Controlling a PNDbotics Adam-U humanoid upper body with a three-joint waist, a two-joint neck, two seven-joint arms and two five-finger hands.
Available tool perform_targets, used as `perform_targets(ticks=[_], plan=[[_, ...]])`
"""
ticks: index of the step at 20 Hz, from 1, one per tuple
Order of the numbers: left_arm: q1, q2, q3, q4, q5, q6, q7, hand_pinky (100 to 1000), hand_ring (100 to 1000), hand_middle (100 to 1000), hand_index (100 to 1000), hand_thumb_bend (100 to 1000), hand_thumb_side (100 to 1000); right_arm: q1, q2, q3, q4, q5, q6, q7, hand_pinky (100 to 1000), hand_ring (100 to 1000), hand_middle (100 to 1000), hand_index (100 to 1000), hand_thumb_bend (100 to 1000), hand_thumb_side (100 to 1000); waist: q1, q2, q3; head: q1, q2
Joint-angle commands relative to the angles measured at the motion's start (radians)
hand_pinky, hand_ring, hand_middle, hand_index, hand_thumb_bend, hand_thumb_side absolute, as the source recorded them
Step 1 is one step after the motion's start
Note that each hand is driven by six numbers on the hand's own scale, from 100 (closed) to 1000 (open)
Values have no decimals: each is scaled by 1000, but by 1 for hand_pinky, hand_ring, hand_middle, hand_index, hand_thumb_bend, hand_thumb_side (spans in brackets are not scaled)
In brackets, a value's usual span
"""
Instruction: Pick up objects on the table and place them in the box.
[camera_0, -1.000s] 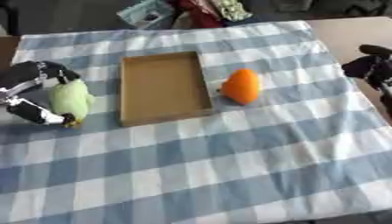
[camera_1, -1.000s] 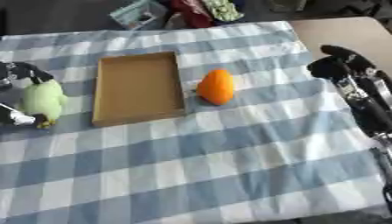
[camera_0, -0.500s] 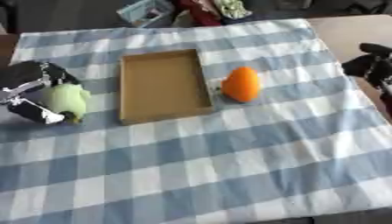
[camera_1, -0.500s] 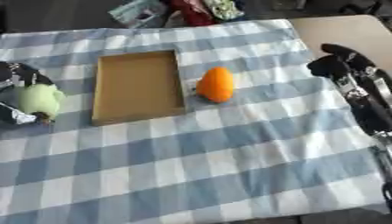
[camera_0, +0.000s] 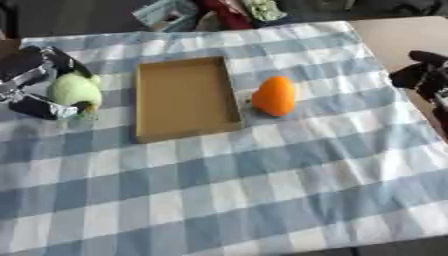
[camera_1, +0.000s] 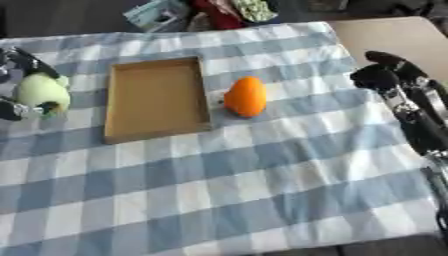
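Shallow brown box (camera_0: 184, 97) lies open and empty; orange fruit (camera_0: 275, 95) sits just right of it, pale-green fruit (camera_0: 74, 90) well left.

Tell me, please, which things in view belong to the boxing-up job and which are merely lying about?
Job: cardboard box, empty; pale green object, in the left hand; orange object, right of the box.

Lying about: clutter beyond the table's far edge; checked cloth. Right hand idle.

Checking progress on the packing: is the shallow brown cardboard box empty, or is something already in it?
Empty. The shallow brown cardboard box shows only bare floor; the orange fruit lies on the cloth beside it, and the pale green fruit is in the left hand.
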Motion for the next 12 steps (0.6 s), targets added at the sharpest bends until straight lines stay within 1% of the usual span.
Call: perform_targets(ticks=[1, 5, 12], plan=[[-40, 34, -8, -37, 55, -4, -36, 616, 390, 383, 737, 286, 226, -24, -14, 10, -9, -8, -1, 16, 823, 786, 664, 886, 100, 686, 2, -18, -10, 11, -9], [-72, 14, -30, -58, 81, -13, -70, 619, 395, 388, 744, 294, 227, -38, -16, 40, -6, -3, 0, 47, 824, 787, 664, 886, 100, 694, 10, -16, -40, 28, -16], [-106, -31, -67, -74, 79, -34, -120, 626, 406, 398, 754, 295, 232, -58, -19, 84, -10, 5, -1, 95, 824, 787, 664, 887, 100, 701, 20, -7, -94, 51, -30]])
